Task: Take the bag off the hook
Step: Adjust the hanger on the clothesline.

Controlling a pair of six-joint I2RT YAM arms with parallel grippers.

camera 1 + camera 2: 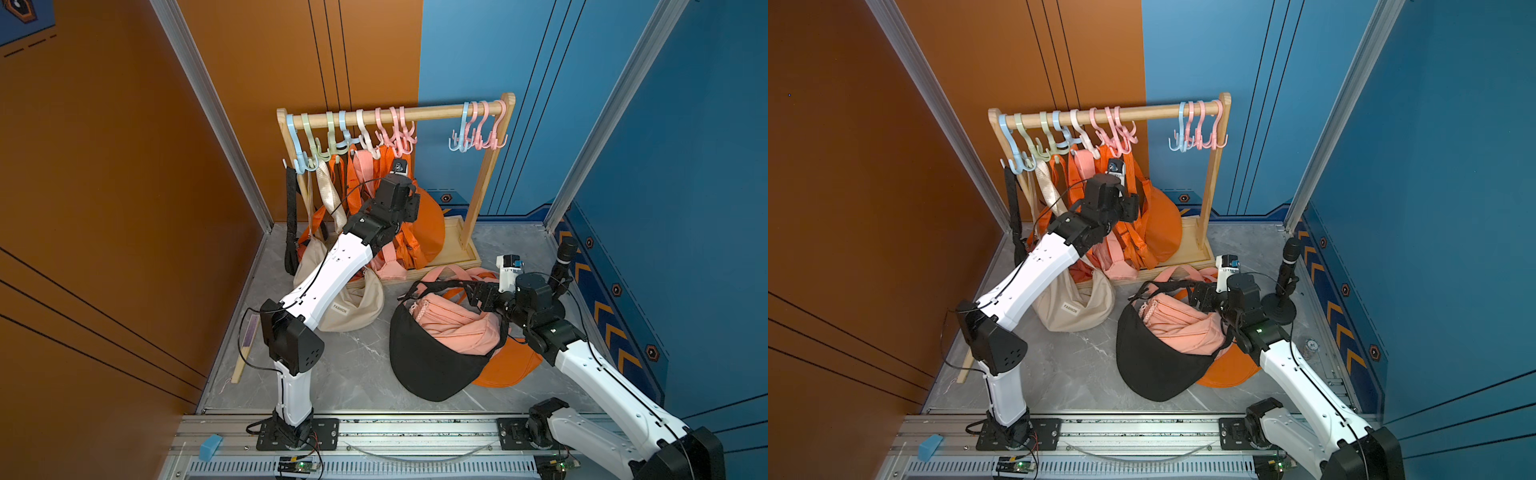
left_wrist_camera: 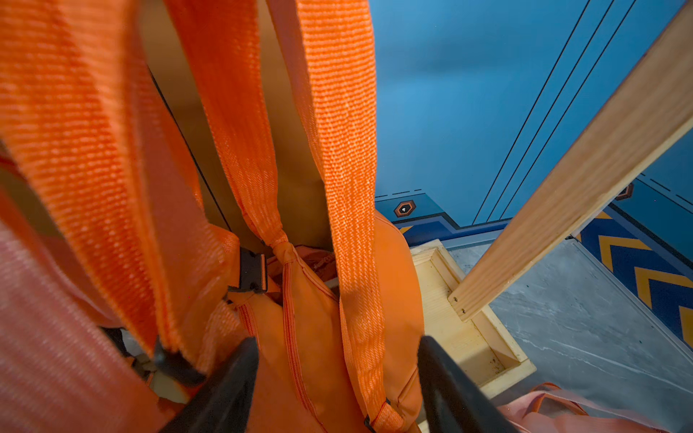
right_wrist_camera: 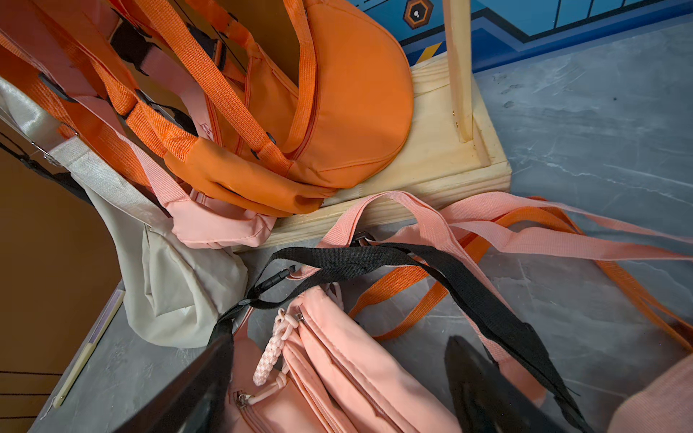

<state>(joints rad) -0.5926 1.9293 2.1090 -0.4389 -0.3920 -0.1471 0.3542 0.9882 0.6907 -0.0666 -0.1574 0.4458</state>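
Bags (image 1: 430,224) hang from hooks (image 1: 392,129) on the rack (image 1: 436,111) at upper centre; a pile (image 1: 432,365) lies on the floor (image 1: 357,374), lower right.

The left arm (image 1: 328,274) rises from its base, folds at the elbow and slants up and away. Its left wrist (image 1: 395,199) is high and hides the left hand (image 2: 337,390) in both top views. The wrist view shows that hand's dark fingers (image 2: 225,386) standing apart. The right arm (image 1: 602,374) reaches in low from the near right corner. The right wrist (image 1: 534,297) is bent, and the right hand (image 1: 478,293) points toward the left arm's side with both tips spread wide.
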